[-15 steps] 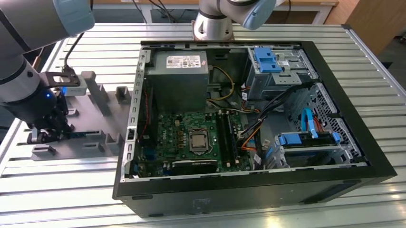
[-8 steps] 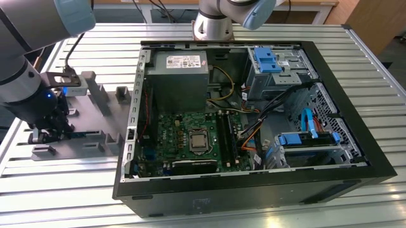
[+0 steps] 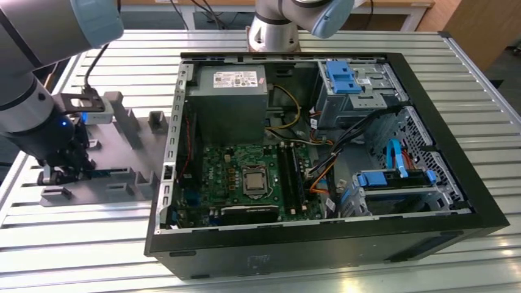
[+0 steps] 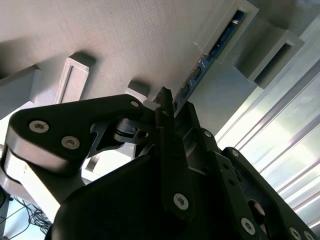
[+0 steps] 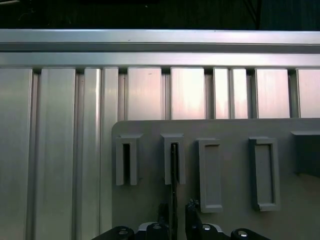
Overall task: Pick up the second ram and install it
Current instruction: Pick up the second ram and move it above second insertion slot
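Your gripper [image 3: 61,176] is down on the grey fixture [image 3: 122,160], at the exterior view's left beside the open computer case [image 3: 326,244], straddling the second ram [image 4: 220,42], which stands on edge in the fixture's slotted blocks; you cannot tell whether it is clamped.

Computer case [image 3: 456,210] on desk [image 3: 464,73], at exterior view's right. Fixture [image 3: 122,162] on desk, just beside case, at exterior view's left. Second ram [image 4: 221,41] on edge in fixture slot. Tool [image 3: 58,177] over fixture's outer end, straddling ram. Inside case: motherboard [image 3: 219,177] on floor, power supply [image 3: 230,91] behind it, drive bays [image 3: 354,85] at exterior view's right.
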